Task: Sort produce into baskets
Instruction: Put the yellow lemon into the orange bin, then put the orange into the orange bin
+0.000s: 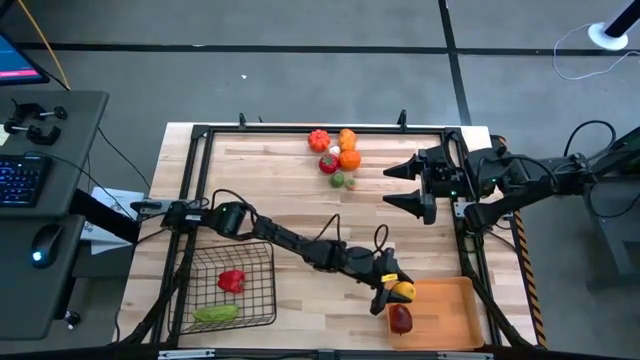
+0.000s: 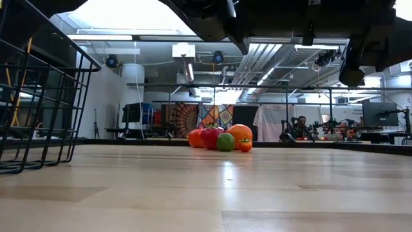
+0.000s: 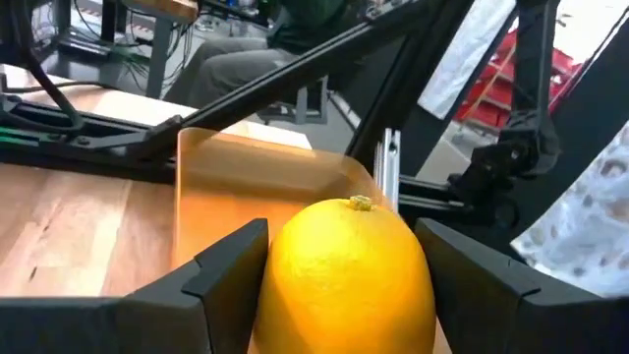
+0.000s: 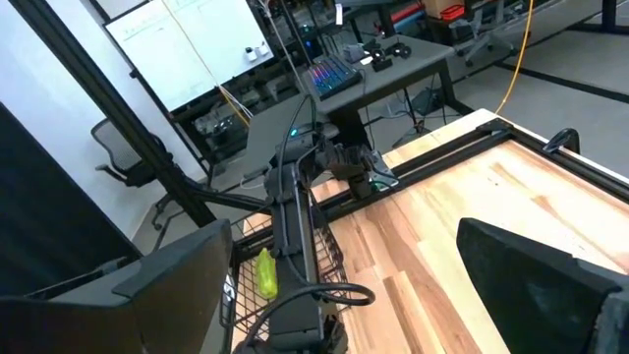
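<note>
- Yellow lemon (image 3: pixel 349 275) fills the left wrist view, pinched between the two dark fingers (image 3: pixel 221 270) of the left gripper (image 1: pixel 392 292), which is closed onto it at about the fruit's width.
- Just beyond it lies the orange tray (image 1: pixel 455 312) at the table's near right corner, with a dark red fruit (image 1: pixel 400 319) already inside near its left end.
- Risk, as I judge it: the lemon hangs close over the tray's left rim (not plainly over its middle), so a release from here could send it off the rim, or off the red fruit, onto the table (image 1: pixel 300 215).
- Left arm pose: stretched diagonally across the table, from the middle of the left side to the tray.
- Black wire basket (image 1: pixel 232 288) sits at the near left corner, holding a red piece (image 1: pixel 231 280) and a green piece (image 1: pixel 215 313).
- Right gripper (image 1: pixel 408 185) waits near the far right, fingers spread wide and holding nothing.
- Unsorted produce (image 1: pixel 336 154) clusters at the far edge (red, orange, green, a white bit).
</note>
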### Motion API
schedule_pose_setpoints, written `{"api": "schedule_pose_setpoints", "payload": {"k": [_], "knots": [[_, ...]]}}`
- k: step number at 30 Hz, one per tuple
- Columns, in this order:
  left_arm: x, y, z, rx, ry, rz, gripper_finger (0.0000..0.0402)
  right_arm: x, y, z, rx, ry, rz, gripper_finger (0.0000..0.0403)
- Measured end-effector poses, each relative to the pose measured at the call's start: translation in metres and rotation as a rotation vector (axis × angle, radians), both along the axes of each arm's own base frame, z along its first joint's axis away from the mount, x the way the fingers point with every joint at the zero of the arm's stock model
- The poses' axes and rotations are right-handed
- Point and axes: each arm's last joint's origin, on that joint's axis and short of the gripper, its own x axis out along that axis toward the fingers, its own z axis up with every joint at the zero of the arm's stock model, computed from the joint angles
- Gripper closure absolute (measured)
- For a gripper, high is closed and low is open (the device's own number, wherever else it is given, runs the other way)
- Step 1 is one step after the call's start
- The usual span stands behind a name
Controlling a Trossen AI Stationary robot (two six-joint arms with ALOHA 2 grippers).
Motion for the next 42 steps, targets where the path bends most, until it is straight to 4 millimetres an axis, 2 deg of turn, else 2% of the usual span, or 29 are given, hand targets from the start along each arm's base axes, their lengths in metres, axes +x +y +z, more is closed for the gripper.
{"api": "schedule_pose_setpoints", "payload": {"k": [7,14,17,21,23,26,30,32,34,36,39,42], "knots": [[0.000,0.001,0.000,0.092,-0.034,-0.009,0.0153,0.000,0.000,0.000,0.000,0.000,0.000,0.0015],[0.000,-0.001,0.000,0.158,-0.059,-0.022,0.0087,0.000,0.000,0.000,0.000,0.000,0.000,0.0015],[-0.001,0.004,0.002,0.193,-0.018,-0.027,0.0068,0.000,0.000,0.000,0.000,-0.001,-0.001,0.0015],[-0.009,0.033,0.020,0.321,0.184,-0.022,0.0065,0.000,-0.002,0.002,-0.011,-0.023,-0.066,0.0015],[-0.019,0.057,0.033,0.409,0.325,-0.028,0.0064,0.000,-0.004,0.005,-0.011,-0.051,-0.139,0.0015],[-0.037,0.102,0.042,0.517,0.526,-0.038,0.0064,0.000,-0.007,0.009,-0.004,-0.099,-0.246,0.0015],[-0.071,0.175,0.052,0.461,0.629,0.101,0.0064,-0.001,-0.009,0.013,0.002,-0.137,-0.327,0.0015],[-0.099,0.207,0.063,0.392,0.585,0.218,0.0064,-0.001,-0.009,0.013,-0.001,-0.136,-0.338,0.0015],[-0.135,0.228,0.070,0.313,0.518,0.328,0.0064,-0.001,-0.010,0.011,-0.027,-0.113,-0.346,0.0015],[-0.173,0.239,0.072,0.223,0.448,0.419,0.0064,0.001,-0.010,0.006,-0.025,-0.080,-0.399,0.0015],[-0.223,0.245,0.075,0.138,0.327,0.522,0.0064,0.010,-0.017,-0.005,-0.030,-0.017,-0.553,0.0015],[-0.258,0.244,0.081,0.094,0.217,0.602,0.0064,0.030,-0.040,-0.020,-0.018,0.062,-0.666,0.0015]]}}
